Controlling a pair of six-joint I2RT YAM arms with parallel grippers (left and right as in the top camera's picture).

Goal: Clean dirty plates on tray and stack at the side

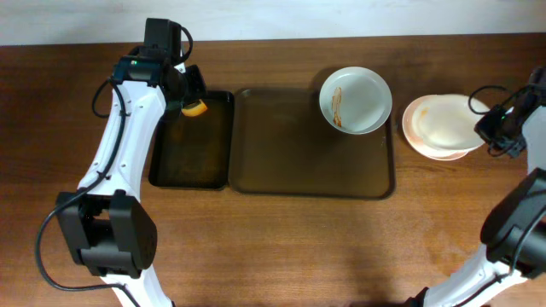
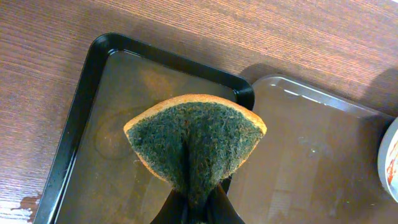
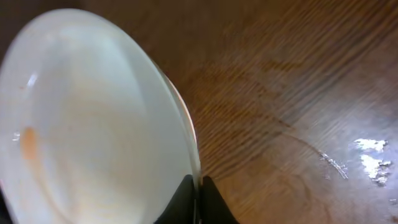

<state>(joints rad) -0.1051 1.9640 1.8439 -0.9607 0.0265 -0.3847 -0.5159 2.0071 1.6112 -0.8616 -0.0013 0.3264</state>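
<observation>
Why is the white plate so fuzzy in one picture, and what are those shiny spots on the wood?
Right wrist view: the plate sits very near the lens, so it blurs; the shiny spots are light glaring off the table. Left wrist view: the sponge looks sharp. Overhead view: even light, nothing blurred.

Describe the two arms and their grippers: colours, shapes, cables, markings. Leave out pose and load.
Left arm: glossy white rounded links between bulky black joint housings, a small green light near the wrist, thin black cables looping alongside. Right arm: same white-and-black build, black cables bunched at its wrist. Left gripper and right gripper: slim black fingers, no visible markings.
</observation>
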